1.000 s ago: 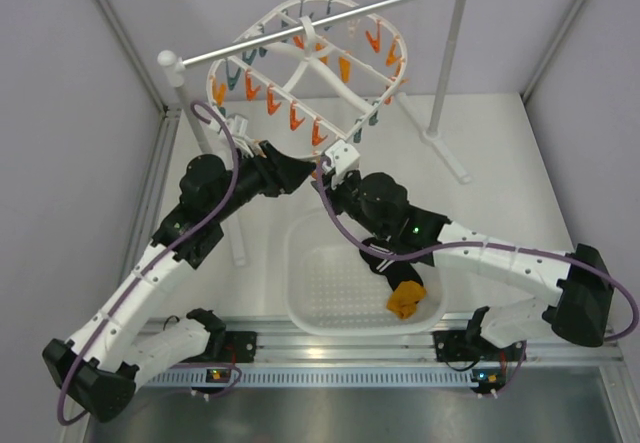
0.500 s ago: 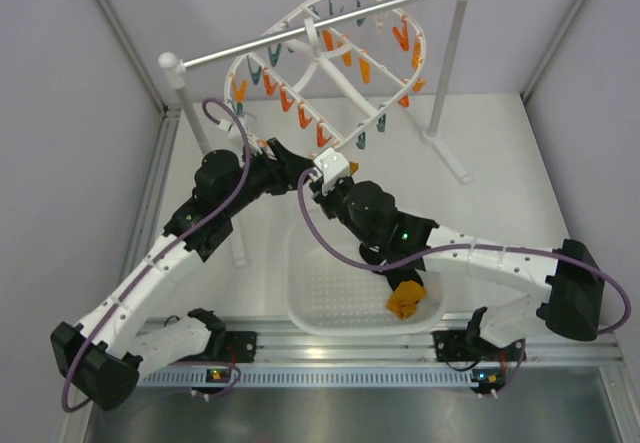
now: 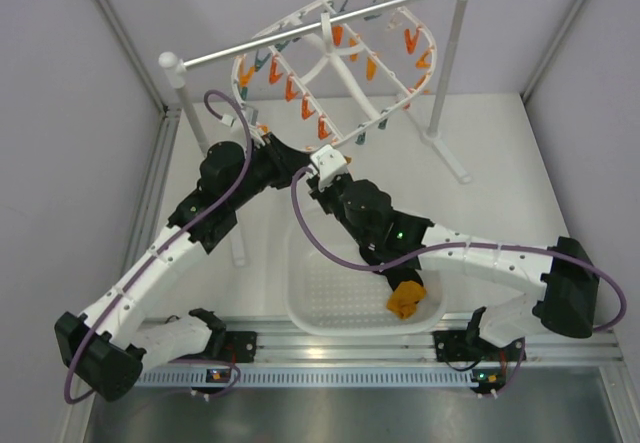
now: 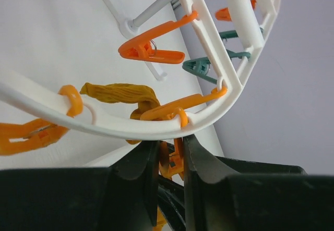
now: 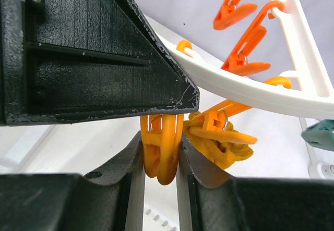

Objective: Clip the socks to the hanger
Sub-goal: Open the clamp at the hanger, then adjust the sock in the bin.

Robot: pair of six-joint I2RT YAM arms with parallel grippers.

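No writing to read here.
From where I stand, no letters, numbers, brand marks or labels can be made out on the hanger, the clothespins, the arms or the basket. Any marking on them is too small or blurred to tell.

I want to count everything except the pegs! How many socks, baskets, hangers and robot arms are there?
Mustard socks: 2, one at the hanger, one in the basket
Black sock: 1, in the basket
White basket: 1
White drying hanger: 1
Robot arms: 2, left arm and right arm
Total: 7
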